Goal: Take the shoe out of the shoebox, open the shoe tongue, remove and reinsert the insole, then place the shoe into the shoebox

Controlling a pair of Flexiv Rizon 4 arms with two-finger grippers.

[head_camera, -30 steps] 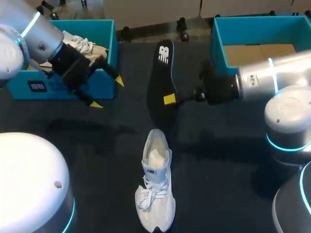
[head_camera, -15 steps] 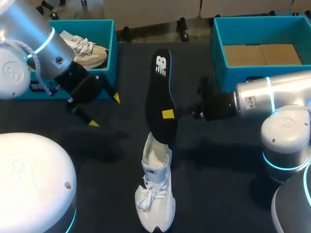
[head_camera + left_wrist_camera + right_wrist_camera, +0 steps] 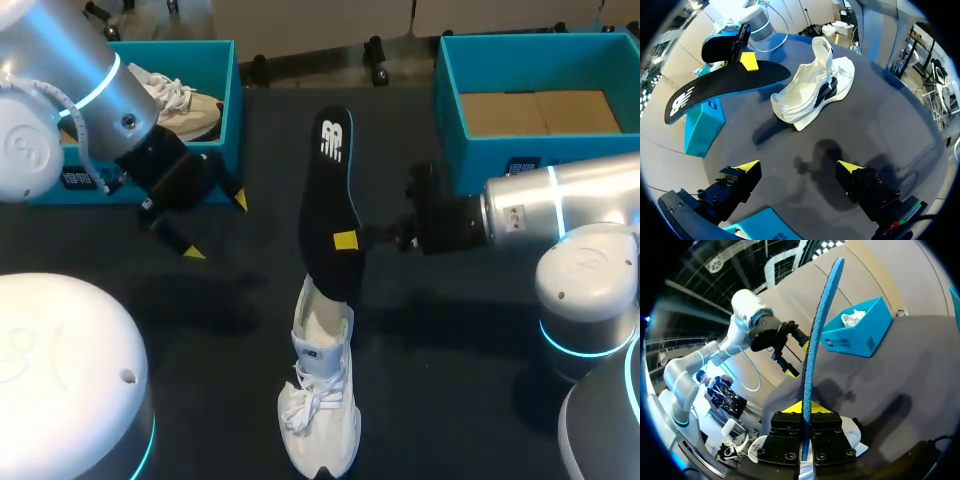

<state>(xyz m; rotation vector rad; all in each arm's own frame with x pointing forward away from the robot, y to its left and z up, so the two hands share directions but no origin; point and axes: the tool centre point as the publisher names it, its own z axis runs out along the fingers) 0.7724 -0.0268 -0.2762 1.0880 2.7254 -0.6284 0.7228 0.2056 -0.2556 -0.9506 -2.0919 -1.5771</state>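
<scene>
- Underneath, the dark table (image 3: 200,340) carries two teal boxes: the left shoebox (image 3: 234,120) holds a second shoe (image 3: 180,105), and the right shoebox (image 3: 447,100) shows bare cardboard.
- White shoe (image 3: 322,400) lies mid-table, outside both boxes.
- Black insole (image 3: 333,190) hangs tilted, its lower end just over the shoe's heel.
- Right gripper (image 3: 346,240) pinches the insole's edge.
- Left gripper (image 3: 217,227) hovers beside the left shoebox, fingers spread wide, holding nothing.

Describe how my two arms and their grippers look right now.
The silver-grey tubular left arm and right arm have rounded white joint housings and glowing cyan rings. Each ends in a black wrist block. The left gripper and right gripper each carry two black fingers with bright yellow wedge-shaped tips.
</scene>
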